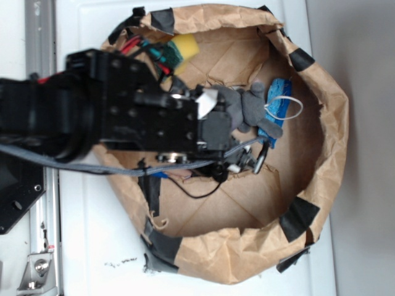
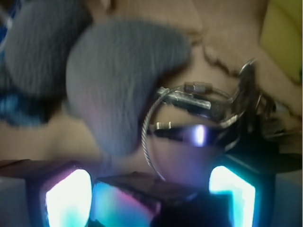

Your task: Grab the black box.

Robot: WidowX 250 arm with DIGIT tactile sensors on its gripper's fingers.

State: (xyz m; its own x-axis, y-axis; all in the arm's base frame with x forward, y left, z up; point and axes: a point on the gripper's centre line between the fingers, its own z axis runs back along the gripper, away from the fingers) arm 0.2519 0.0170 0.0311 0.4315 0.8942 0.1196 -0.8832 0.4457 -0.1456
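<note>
In the wrist view the black box (image 2: 135, 196) is a dark glossy slab with a blue-pink sheen. It lies between my two glowing fingers (image 2: 68, 201) and fills nearly the whole gap. My gripper (image 2: 149, 177) straddles it, but blur hides whether the pads touch its sides. In the exterior view my gripper (image 1: 219, 131) is low inside the brown paper bin (image 1: 321, 111), and I cannot tell the box apart from the black hardware there. The grey plush toy (image 1: 247, 105) (image 2: 118, 80) lies just beyond the fingertips.
A wire key ring with metal bits (image 2: 199, 101) (image 1: 247, 161) lies right ahead of the box. A blue item with a white loop (image 1: 281, 108) sits past the plush. A yellow sponge (image 1: 185, 46) is at the bin's back wall. The crumpled paper rim rings everything.
</note>
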